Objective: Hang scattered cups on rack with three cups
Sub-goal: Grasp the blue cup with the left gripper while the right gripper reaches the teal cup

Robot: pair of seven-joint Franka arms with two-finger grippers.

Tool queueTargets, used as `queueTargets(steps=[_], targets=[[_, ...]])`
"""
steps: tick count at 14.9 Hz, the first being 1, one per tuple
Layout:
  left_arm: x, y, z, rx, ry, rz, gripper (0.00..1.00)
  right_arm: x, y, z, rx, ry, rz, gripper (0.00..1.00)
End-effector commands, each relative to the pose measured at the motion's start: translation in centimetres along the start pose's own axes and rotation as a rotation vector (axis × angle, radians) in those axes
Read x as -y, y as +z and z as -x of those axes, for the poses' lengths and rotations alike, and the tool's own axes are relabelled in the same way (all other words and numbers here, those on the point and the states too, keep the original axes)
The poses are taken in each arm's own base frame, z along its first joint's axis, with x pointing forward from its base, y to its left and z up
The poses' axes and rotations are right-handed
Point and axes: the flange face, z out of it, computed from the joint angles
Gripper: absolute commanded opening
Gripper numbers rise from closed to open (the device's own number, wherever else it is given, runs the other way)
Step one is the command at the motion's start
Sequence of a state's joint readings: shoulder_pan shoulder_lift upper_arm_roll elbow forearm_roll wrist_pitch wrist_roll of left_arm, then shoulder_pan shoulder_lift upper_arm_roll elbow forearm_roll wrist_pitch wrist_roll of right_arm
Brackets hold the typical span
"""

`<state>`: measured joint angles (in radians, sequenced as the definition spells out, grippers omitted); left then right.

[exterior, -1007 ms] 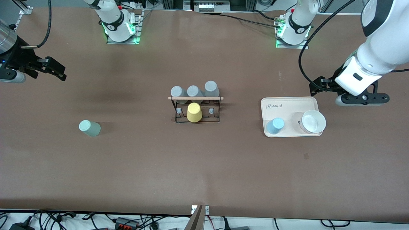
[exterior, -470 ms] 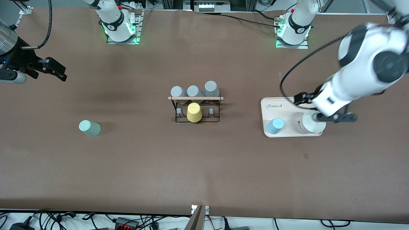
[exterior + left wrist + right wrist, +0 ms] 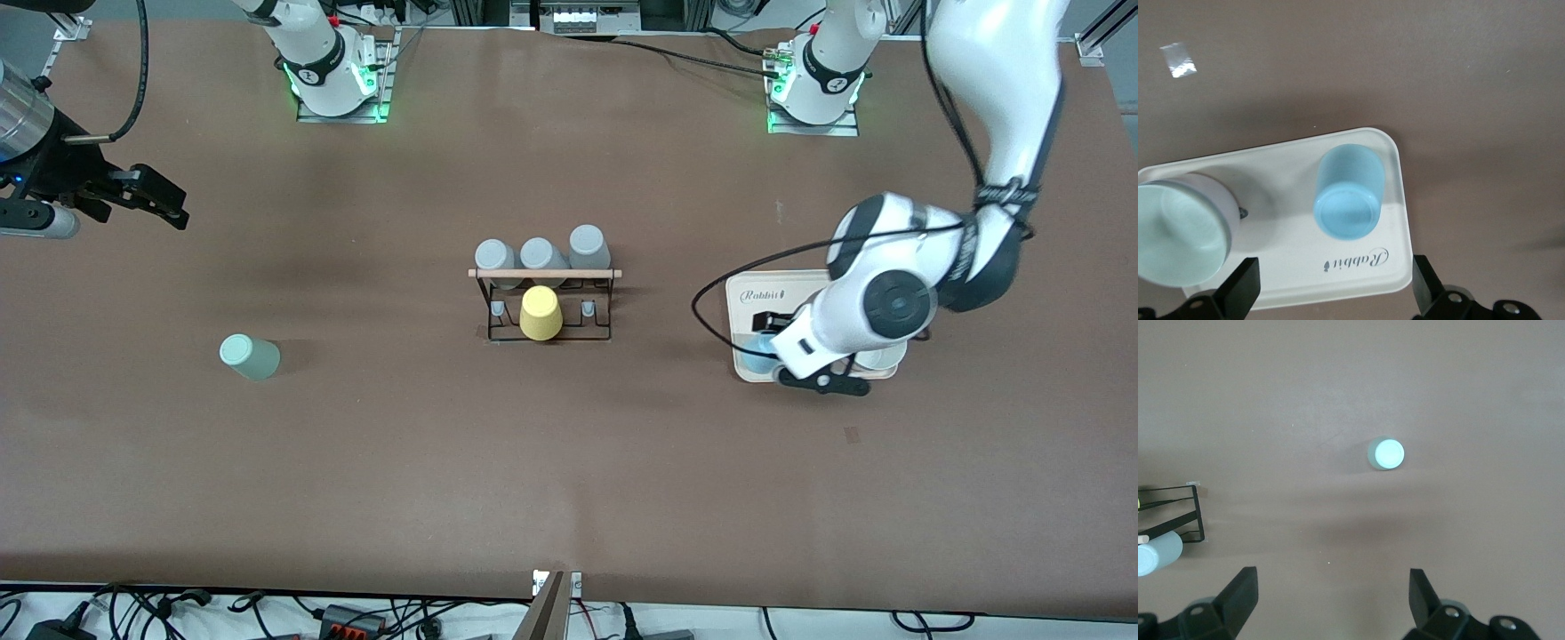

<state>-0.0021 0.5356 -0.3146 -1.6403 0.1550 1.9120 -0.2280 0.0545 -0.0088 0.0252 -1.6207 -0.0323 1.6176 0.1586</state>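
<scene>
The pale sage-green cup (image 3: 249, 356) lies on the table toward the right arm's end; it also shows in the right wrist view (image 3: 1387, 454). The light blue cup (image 3: 756, 354) stands mouth down on the cream tray (image 3: 800, 289), partly hidden by my left arm. My left gripper (image 3: 770, 331) hovers over the tray, open and empty, with the blue cup (image 3: 1349, 193) just ahead of its fingers. My right gripper (image 3: 173, 204) is open and empty, high over the table's right-arm end. The black wire rack (image 3: 544, 302) with its wooden top bar stands mid-table.
Three grey cups (image 3: 538, 253) and a yellow cup (image 3: 540, 313) hang on the rack. A white bowl (image 3: 1178, 233) sits on the tray (image 3: 1285, 280) beside the blue cup. A scrap of tape (image 3: 852, 435) lies nearer the camera than the tray.
My left arm has swung in from the table's end and come over the tray, above the blue cup. My right gripper has barely moved.
</scene>
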Motion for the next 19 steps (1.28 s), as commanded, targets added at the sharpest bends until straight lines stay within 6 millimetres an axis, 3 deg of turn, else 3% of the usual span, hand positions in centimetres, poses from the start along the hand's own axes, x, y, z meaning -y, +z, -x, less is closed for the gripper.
queueTargets(steps=[1, 4, 7, 9, 13, 14, 15, 16, 18, 19], targets=[[0.1, 1.7, -0.7, -0.027, 0.009, -0.008, 1.0, 0.0, -0.1, 0.0, 0.002, -0.007, 0.006, 1.0], [0.5, 4.6, -0.9, -0.026, 0.003, 0.009, 1.0, 0.0, 0.7, -0.3, 0.017, -0.006, 0.008, 1.0], [-0.4, 6.1, -0.9, -0.021, -0.012, 0.014, 1.0, 0.0, 3.2, -1.2, 0.061, -0.006, 0.014, 1.0], [-0.4, 6.6, -0.5, -0.01, -0.028, 0.009, 1.0, -0.3, 6.1, -2.6, 0.094, -0.005, 0.035, 1.0], [-0.4, 7.5, -0.6, -0.042, -0.034, 0.023, 1.0, -1.7, 13.9, -6.4, 0.129, 0.009, 0.06, 1.0], [0.1, 7.8, -0.5, -0.046, -0.042, 0.026, 0.81, -2.4, 15.9, -7.2, 0.134, 0.018, 0.062, 1.0], [0.3, 7.8, -0.5, -0.046, -0.046, 0.027, 0.5, -2.8, 17.9, -7.9, 0.134, -0.002, 0.068, 1.0], [0.5, 7.6, -0.6, -0.049, -0.045, 0.027, 0.27, -3.6, 20.0, -8.5, 0.133, -0.027, 0.077, 1.0], [0.3, 7.1, -0.5, -0.049, -0.033, 0.023, 0.08, -5.0, 24.1, -9.1, 0.122, -0.048, 0.07, 1.0], [0.0, 5.9, -0.2, -0.053, -0.03, 0.016, 0.01, -5.6, 26.1, -9.1, 0.114, -0.074, 0.064, 1.0]])
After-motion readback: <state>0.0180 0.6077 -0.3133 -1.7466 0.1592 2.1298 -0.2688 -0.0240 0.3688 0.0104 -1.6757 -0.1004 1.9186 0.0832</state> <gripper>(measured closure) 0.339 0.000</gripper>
